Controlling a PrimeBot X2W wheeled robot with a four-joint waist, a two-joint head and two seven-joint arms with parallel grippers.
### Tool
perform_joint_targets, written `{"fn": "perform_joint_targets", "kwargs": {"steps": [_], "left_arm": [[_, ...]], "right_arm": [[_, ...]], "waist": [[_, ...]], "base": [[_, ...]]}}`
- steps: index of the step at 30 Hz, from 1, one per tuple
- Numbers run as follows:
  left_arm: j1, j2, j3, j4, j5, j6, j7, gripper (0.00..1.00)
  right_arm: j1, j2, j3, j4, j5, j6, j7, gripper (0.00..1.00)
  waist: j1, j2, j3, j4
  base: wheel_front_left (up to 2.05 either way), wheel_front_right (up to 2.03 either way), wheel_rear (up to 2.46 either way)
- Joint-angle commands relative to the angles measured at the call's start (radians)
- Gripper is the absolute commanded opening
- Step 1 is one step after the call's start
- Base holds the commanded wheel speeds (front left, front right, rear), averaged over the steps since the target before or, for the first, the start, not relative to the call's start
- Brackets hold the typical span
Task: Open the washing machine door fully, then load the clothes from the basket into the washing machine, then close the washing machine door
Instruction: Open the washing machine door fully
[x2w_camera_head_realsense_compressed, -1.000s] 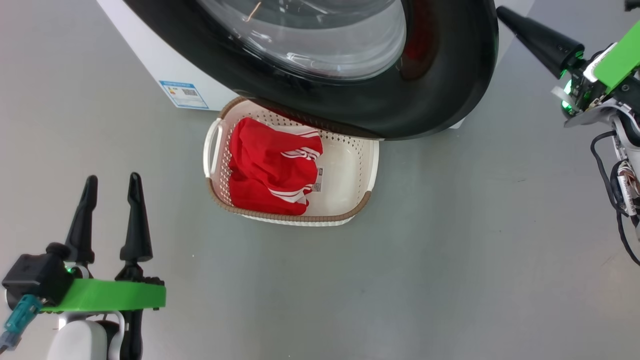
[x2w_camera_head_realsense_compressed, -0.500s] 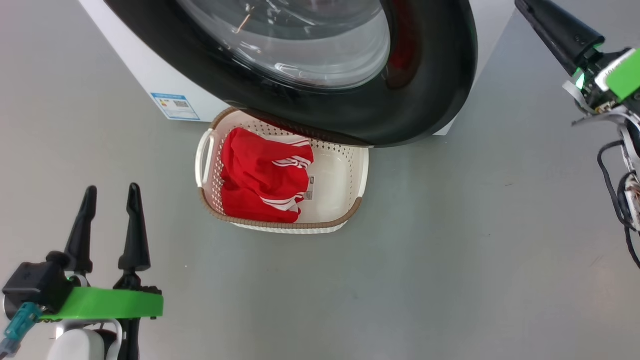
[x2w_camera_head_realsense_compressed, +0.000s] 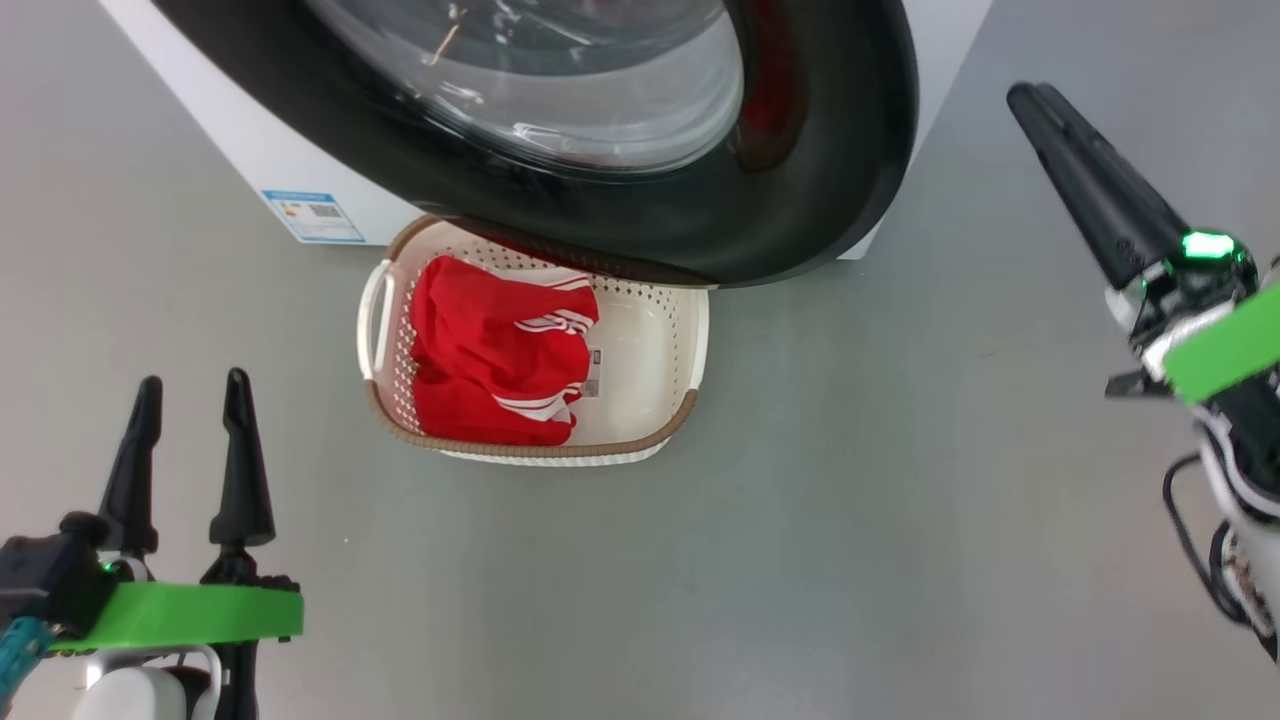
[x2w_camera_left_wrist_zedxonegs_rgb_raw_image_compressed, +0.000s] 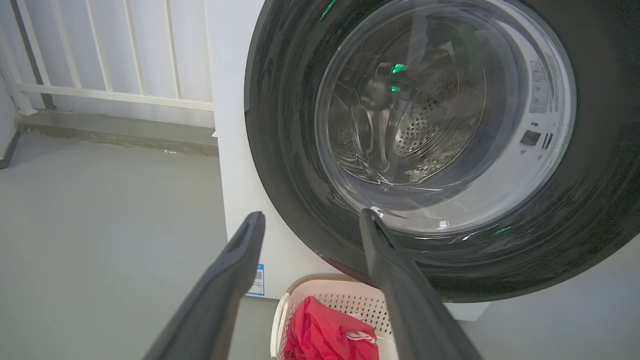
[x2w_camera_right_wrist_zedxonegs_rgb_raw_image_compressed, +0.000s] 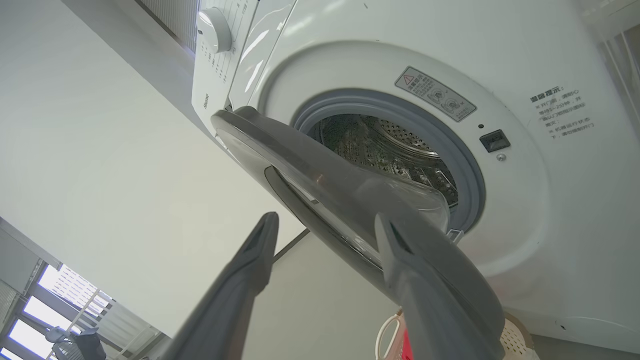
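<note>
Both hang spread-fingered: left gripper (x2w_camera_head_realsense_compressed: 193, 377) low, right gripper (x2w_camera_head_realsense_compressed: 1032, 92) near door (x2w_camera_head_realsense_compressed: 820, 180).

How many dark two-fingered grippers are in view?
2. The left gripper hovers over the grey floor, left of the cream perforated basket; the right gripper hangs right of the glossy black washing machine door.

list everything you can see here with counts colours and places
washing machine: one, white, behind the basket
washing machine door: one, black rim with clear glass, part open over the basket's back
basket: one, cream with brown rim, on the grey floor
clothes: one heap, red with white stripes, basket's left part
sticker: one, blue, low on the machine's front
left gripper: one, black and green, lower left, open, empty
right gripper: one, black and green, right of the door, open, empty
</note>
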Motion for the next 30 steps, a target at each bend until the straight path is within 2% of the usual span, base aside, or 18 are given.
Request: {"fn": "perform_joint_targets", "kwargs": {"steps": [1, 4, 5, 10, 13, 16, 18, 23, 30], "left_arm": [[0.005, 0.030, 0.038, -0.033, 0.001, -0.003, -0.008, 1.00], [0.012, 0.033, 0.036, -0.046, 0.004, -0.003, -0.008, 1.00], [0.012, 0.033, 0.036, -0.046, 0.004, -0.003, -0.008, 1.00], [0.022, 0.037, 0.036, -0.061, 0.006, -0.003, -0.008, 1.00], [0.026, 0.035, 0.036, -0.068, 0.008, -0.003, -0.008, 1.00], [0.031, 0.033, 0.037, -0.075, 0.009, -0.003, -0.008, 1.00], [0.032, 0.033, 0.035, -0.077, 0.009, -0.003, -0.008, 1.00], [0.027, 0.037, 0.030, -0.078, 0.008, -0.003, -0.008, 1.00], [0.019, 0.038, 0.020, -0.073, 0.007, -0.003, -0.008, 1.00]], "right_arm": [[0.041, -0.021, 0.019, -0.046, -0.050, 0.002, -0.045, 1.00], [0.099, -0.035, 0.049, -0.068, -0.146, 0.002, -0.163, 1.00], [0.099, -0.035, 0.049, -0.068, -0.146, 0.002, -0.163, 1.00], [0.168, -0.073, 0.117, -0.039, -0.338, 0.002, -0.360, 1.00], [0.207, -0.078, 0.146, 0.002, -0.471, 0.002, -0.429, 1.00], [0.241, -0.040, 0.131, 0.046, -0.563, 0.002, -0.450, 1.00], [0.256, -0.008, 0.116, 0.077, -0.584, 0.002, -0.453, 1.00], [0.265, 0.058, 0.039, 0.097, -0.723, 0.002, -0.454, 1.00], [0.286, 0.105, 0.020, 0.128, -0.866, 0.002, -0.455, 1.00]], "waist": [[0.0000, 0.0000, -0.001, -0.010], [0.0000, 0.0000, -0.004, -0.019], [0.0000, 0.0000, -0.004, -0.019], [0.0000, 0.0000, -0.010, -0.024], [0.0000, 0.0000, -0.014, -0.024], [0.0000, 0.0000, -0.013, -0.026], [0.0000, 0.0000, -0.010, -0.028], [0.0000, 0.0000, 0.001, -0.029], [0.0000, 0.0000, 0.004, -0.020]], "base": [[0.00, 0.00, 0.00], [0.00, 0.00, 0.00], [0.00, 0.00, 0.00], [0.00, 0.00, 0.00], [0.00, 0.00, 0.00], [0.00, 0.00, 0.00], [0.00, 0.00, 0.00], [0.00, 0.00, 0.00], [0.00, 0.00, 0.00]]}}
